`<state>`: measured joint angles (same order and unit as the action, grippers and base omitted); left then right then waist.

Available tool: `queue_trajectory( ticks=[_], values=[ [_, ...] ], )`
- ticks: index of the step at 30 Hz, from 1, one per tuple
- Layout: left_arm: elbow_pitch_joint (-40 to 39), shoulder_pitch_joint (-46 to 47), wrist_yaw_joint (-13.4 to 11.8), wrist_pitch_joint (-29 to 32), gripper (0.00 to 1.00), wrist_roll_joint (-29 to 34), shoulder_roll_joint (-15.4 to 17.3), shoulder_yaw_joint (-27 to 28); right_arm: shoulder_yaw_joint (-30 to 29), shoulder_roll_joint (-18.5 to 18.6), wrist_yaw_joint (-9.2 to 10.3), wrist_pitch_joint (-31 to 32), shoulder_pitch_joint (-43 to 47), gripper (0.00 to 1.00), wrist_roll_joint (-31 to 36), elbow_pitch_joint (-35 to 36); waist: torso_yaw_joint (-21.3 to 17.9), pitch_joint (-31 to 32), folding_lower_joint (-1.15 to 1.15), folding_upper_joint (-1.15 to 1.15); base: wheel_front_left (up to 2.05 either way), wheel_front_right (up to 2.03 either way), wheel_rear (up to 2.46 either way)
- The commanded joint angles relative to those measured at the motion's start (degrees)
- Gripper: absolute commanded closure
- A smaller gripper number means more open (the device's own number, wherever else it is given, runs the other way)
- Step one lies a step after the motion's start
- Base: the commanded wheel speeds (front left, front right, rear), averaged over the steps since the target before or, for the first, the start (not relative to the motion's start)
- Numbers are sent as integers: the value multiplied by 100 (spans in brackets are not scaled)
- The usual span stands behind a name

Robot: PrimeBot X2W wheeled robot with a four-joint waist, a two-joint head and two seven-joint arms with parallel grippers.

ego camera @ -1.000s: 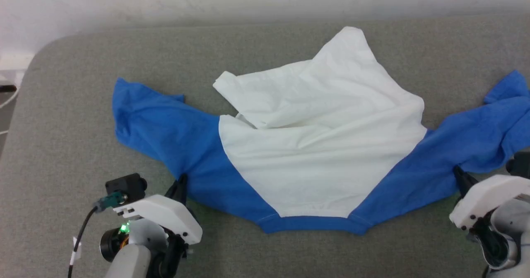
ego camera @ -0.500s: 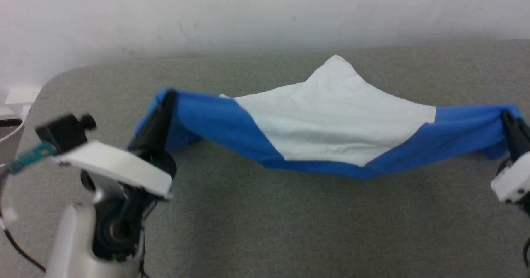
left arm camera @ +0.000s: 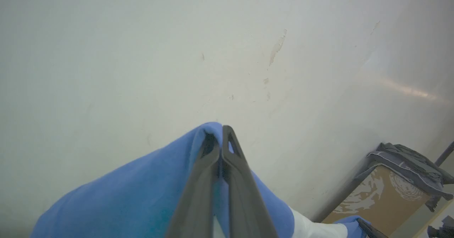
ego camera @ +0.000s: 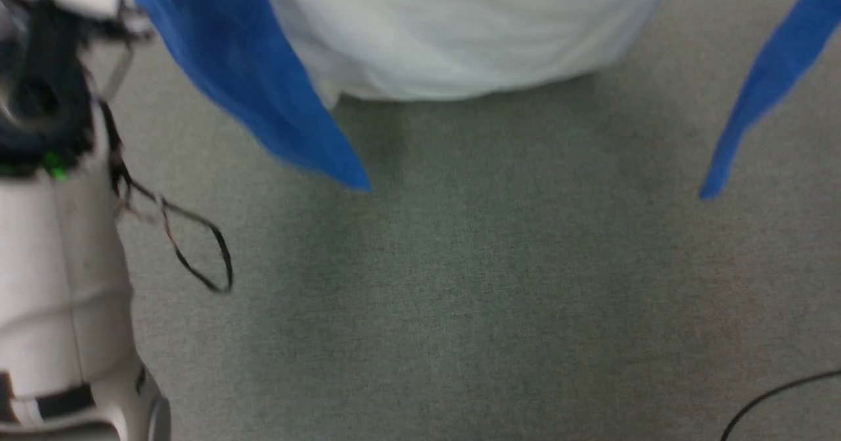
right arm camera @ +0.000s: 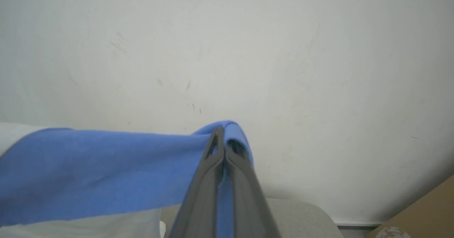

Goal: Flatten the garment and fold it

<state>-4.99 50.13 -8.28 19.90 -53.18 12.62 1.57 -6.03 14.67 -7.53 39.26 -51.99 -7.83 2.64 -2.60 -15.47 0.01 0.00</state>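
Observation:
The garment (ego camera: 460, 46) hangs in the air across the top of the head view, its white body between two blue sleeves; the left sleeve (ego camera: 250, 86) and the right sleeve (ego camera: 762, 99) droop to points above the grey table (ego camera: 493, 283). In the left wrist view my left gripper (left arm camera: 221, 135) is shut on a fold of blue fabric (left arm camera: 142, 195), seen against the wall. My right gripper (right arm camera: 221, 135) is likewise shut on the blue cloth (right arm camera: 88, 167), with white body fabric below it. My left forearm (ego camera: 59, 283) stands at the head view's left edge.
A thin black cable loop (ego camera: 190, 257) hangs off my left arm, and another cable (ego camera: 775, 395) crosses the table's lower right corner. A cardboard box draped with grey clothes (left arm camera: 383, 192) stands by the pale wall (left arm camera: 177, 53). The table's rounded end (right arm camera: 301, 216) lies under my right gripper.
Both grippers have risen with the garment's shoulders, so the shirt has gone from lying on the table to hanging above it. The head view has also shifted and is blurred.

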Motion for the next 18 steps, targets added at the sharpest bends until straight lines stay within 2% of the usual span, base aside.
queue_trajectory(
  ticks=[1,7,12,18],
  values=[
    [126,293,-31,-69,100,105,51,7,38,8,4,-97,-297,100,77,-190,-99,-696,-1,0,0,0,0],
    [974,1745,-177,-578,100,386,137,189,-80,-107,4,-877,-1919,100,498,-1245,-157,-1463,-1,0,0,0,0],
    [1510,2717,-304,-1146,100,340,108,582,-584,-454,4,-1779,-3035,100,865,-1930,-237,-1882,-1,0,0,0,0],
    [1883,3287,-117,-1665,100,263,74,784,-795,-662,4,-2590,-3770,100,1160,-2331,-247,-2073,-1,0,0,0,0]
  ],
)
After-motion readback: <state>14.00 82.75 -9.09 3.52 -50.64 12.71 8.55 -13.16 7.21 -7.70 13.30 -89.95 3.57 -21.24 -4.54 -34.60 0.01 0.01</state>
